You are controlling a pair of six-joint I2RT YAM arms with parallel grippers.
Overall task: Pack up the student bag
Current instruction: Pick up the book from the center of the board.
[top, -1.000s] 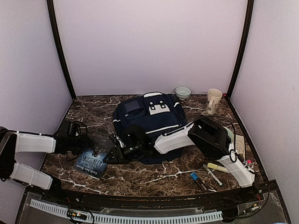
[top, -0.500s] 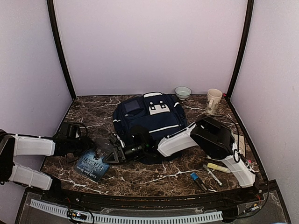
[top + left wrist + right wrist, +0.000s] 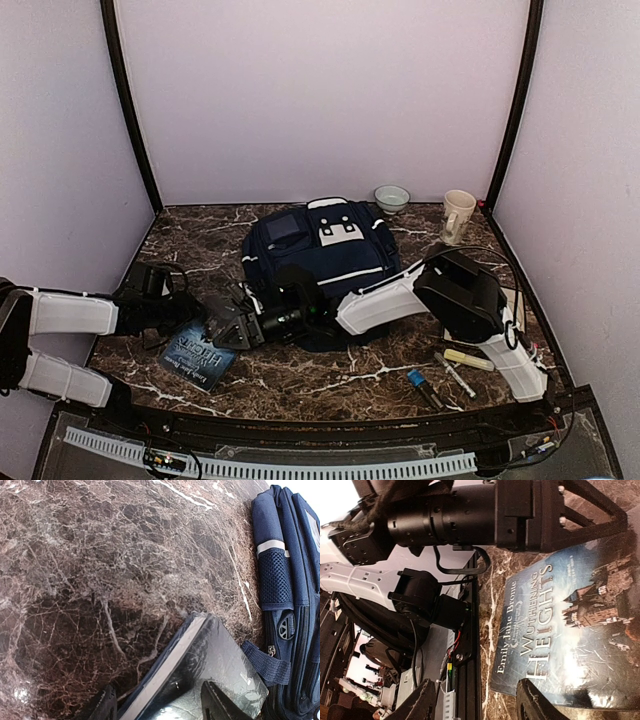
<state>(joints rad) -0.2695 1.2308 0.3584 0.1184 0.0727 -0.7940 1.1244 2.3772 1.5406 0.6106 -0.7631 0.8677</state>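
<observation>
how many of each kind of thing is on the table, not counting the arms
backpack: 1
book: 1
bowl: 1
mug: 1
pens and markers: 3 visible
total: 7 that show clearly

- "WUTHERING HEIGHTS" stands in large pale capitals on the front cover of the book point(image 3: 560, 625), in the right wrist view.
- "Emily Jane Brontë" stands in smaller letters beside that title, on the same cover.
- In the top view the book point(image 3: 197, 355) shows pale lettering upside down, in which "HEIGHTS" can be read.
</observation>
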